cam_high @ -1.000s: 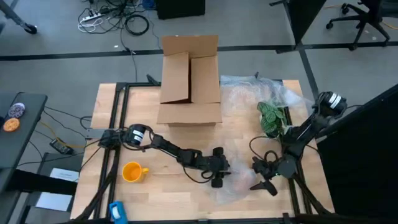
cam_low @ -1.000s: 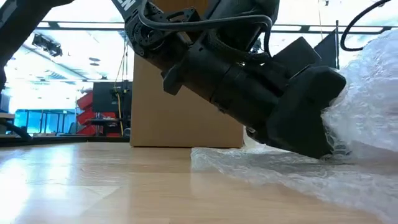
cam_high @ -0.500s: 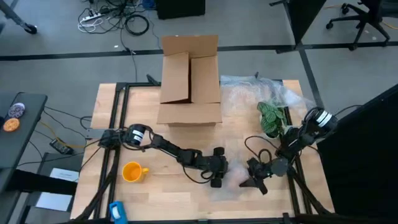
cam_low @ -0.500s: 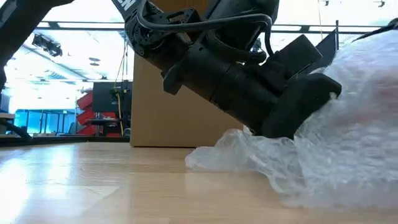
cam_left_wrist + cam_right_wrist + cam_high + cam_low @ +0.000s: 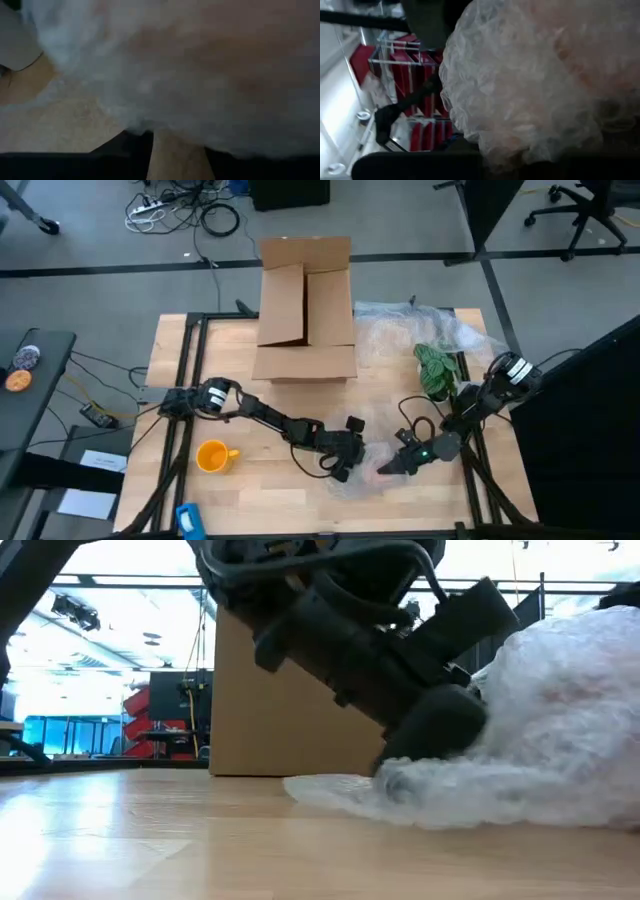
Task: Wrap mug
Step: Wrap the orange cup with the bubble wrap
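Two grippers meet at the lower centre of the high view, both pressed into a bunched clear plastic sheet (image 5: 368, 470): the left gripper (image 5: 345, 468) from its left, the right gripper (image 5: 392, 467) from its right. Whether either's fingers are parted or closed cannot be told. The mug (image 5: 213, 456) sits apart at lower left. The cardboard box (image 5: 305, 310) at upper centre stands open; its contents cannot be seen.
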Available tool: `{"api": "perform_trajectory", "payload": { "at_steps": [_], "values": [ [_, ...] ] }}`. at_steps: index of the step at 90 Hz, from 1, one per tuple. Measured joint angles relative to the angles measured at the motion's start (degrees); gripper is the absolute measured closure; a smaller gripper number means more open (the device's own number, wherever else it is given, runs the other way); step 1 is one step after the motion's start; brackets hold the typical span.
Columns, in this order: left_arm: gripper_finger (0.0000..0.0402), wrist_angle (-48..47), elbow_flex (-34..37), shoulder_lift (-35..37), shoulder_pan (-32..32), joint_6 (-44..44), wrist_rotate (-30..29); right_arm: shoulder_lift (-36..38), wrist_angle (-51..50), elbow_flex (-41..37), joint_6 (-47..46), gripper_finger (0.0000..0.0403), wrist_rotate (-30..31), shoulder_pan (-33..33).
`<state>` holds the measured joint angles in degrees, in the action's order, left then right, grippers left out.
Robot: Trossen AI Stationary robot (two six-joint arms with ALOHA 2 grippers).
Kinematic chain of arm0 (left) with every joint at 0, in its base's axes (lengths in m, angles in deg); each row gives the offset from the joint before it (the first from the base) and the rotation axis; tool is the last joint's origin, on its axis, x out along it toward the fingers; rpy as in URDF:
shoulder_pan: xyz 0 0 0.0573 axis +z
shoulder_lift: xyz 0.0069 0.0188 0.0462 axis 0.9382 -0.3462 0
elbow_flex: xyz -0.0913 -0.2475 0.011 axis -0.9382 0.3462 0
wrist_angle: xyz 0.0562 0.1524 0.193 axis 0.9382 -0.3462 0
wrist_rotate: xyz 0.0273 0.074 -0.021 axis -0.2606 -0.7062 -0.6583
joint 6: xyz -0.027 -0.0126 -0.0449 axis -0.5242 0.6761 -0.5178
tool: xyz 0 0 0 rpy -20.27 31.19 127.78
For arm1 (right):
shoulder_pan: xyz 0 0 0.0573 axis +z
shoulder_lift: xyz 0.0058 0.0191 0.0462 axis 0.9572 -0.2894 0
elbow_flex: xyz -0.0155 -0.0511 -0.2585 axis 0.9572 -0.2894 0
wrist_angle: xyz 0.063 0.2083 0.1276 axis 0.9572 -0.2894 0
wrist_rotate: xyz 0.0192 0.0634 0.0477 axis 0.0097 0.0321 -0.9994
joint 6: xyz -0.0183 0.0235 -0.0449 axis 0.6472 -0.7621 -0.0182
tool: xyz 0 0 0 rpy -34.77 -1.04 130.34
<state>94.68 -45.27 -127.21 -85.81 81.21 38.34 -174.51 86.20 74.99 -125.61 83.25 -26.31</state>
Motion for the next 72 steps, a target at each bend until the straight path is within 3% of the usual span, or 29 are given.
{"api": "perform_trajectory", "payload": {
  "at_steps": [26,39,55,66,72],
  "values": [
    [0.018,-7.29,0.12,4.54,-2.14,9.02,-4.86,0.0,0.05,0.0,-5.83,0.0394,-1.03,-0.17],
    [0.0154,-11.97,0.14,6.5,-3.56,17.64,-15.38,0.0,-0.33,0.0,-9.73,0.0394,-0.33,-0.17],
    [0.0153,-14.88,0.01,10.22,-5.88,26.74,-30.98,0.0,-0.52,0.0,-13.94,0.0394,-0.12,-0.22],
    [0.0153,-16.31,0.01,13.04,-8.13,26.15,-43.39,0.0,-0.54,0.0,-16.73,0.0394,1.44,-0.17],
    [0.0153,-15.7,-0.02,14.75,-9.48,22.02,-44.43,0.0,-0.57,0.0,-18.43,0.0394,2.47,-0.17]
  ]
}}
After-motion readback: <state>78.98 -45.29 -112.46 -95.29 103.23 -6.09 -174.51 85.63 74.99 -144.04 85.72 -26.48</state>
